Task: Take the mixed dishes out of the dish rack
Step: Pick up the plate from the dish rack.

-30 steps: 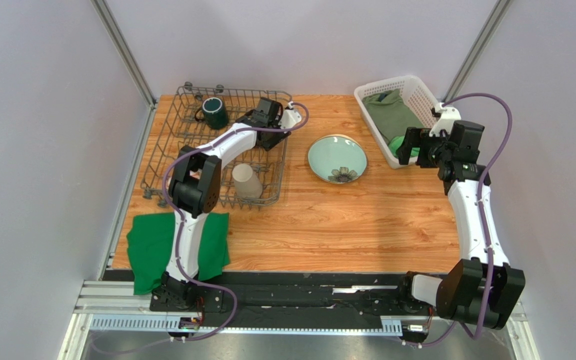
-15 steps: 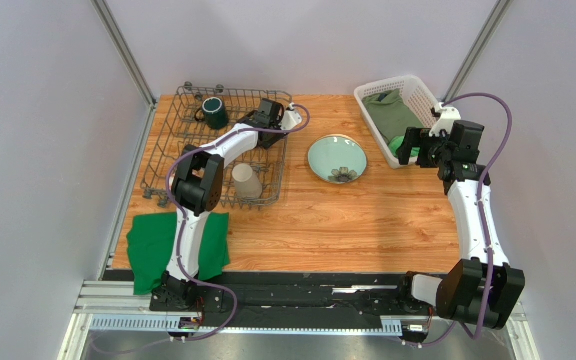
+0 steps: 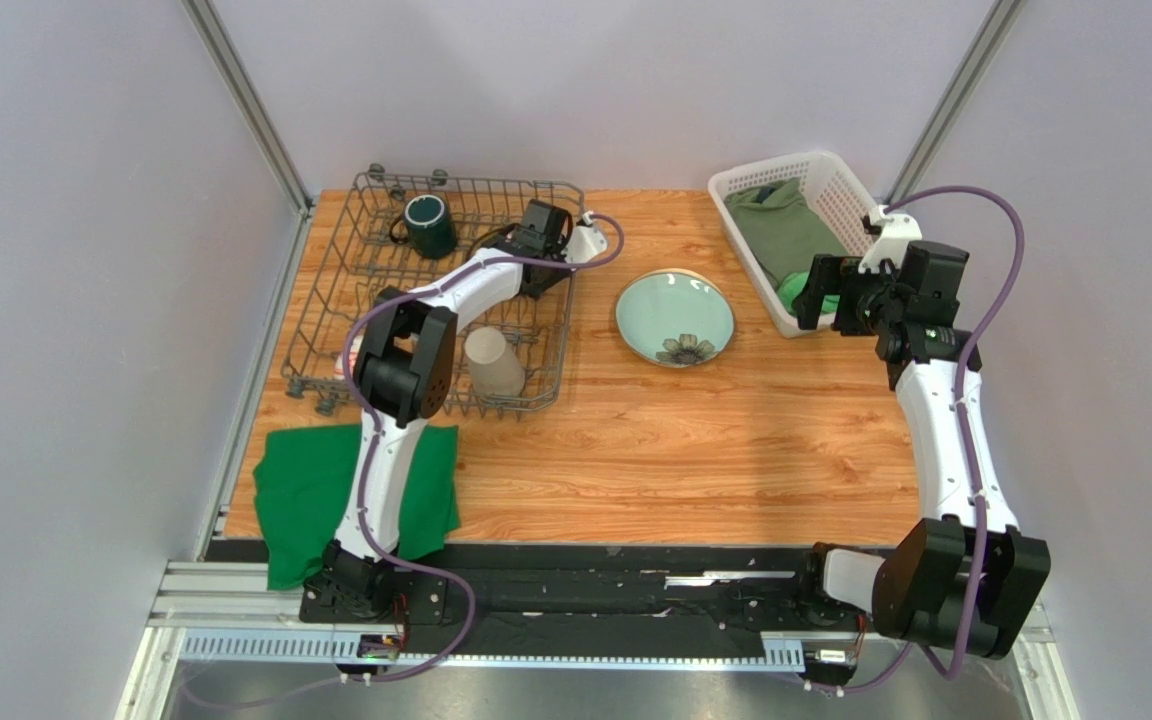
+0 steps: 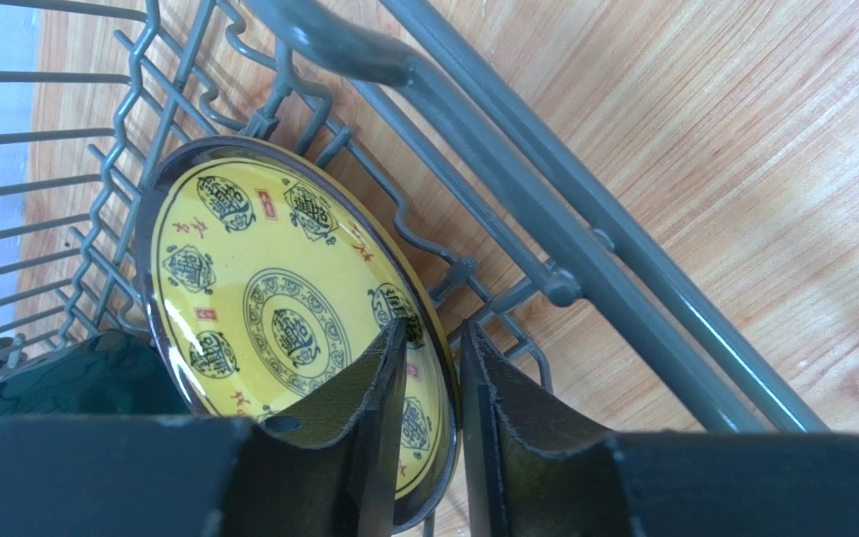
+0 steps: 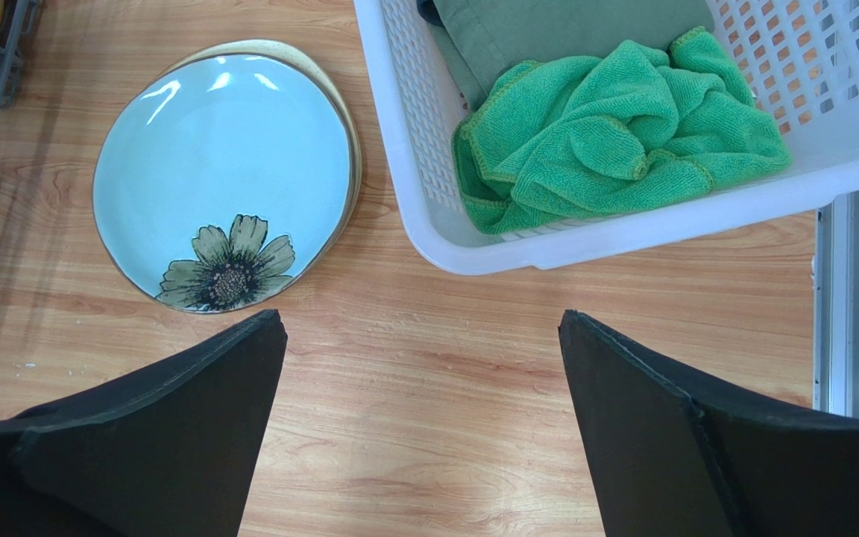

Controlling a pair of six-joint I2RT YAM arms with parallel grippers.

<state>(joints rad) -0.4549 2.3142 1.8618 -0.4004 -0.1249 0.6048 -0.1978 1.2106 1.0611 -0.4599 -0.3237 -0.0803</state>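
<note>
The dark grey wire dish rack point(image 3: 324, 323) stands at the back left. In it are a dark green mug point(image 3: 429, 225), a beige cup point(image 3: 489, 360) standing mouth down and a yellow patterned plate point(image 4: 277, 313) standing on edge in the right corner. My left gripper point(image 4: 434, 330) is closing on that plate's rim, one finger on its face and one behind it. The gripper also shows in the top view point(image 3: 519, 243). A pale teal plate point(image 3: 672, 315) lies on the table, with a cream rim point(image 5: 347, 134) showing under it. My right gripper point(image 5: 423, 324) is wide open and empty above the table.
A white lattice basket point(image 3: 749, 186) with green cloths stands at the back right, just beside my right gripper point(image 3: 826, 293). A green cloth point(image 3: 304, 503) lies at the front left, below the rack. The rack's thick side rail point(image 4: 535, 190) runs close to my left fingers.
The left arm's elbow has shifted a little to the right over the rack. The left gripper stays at the plate. The right arm has not moved.
</note>
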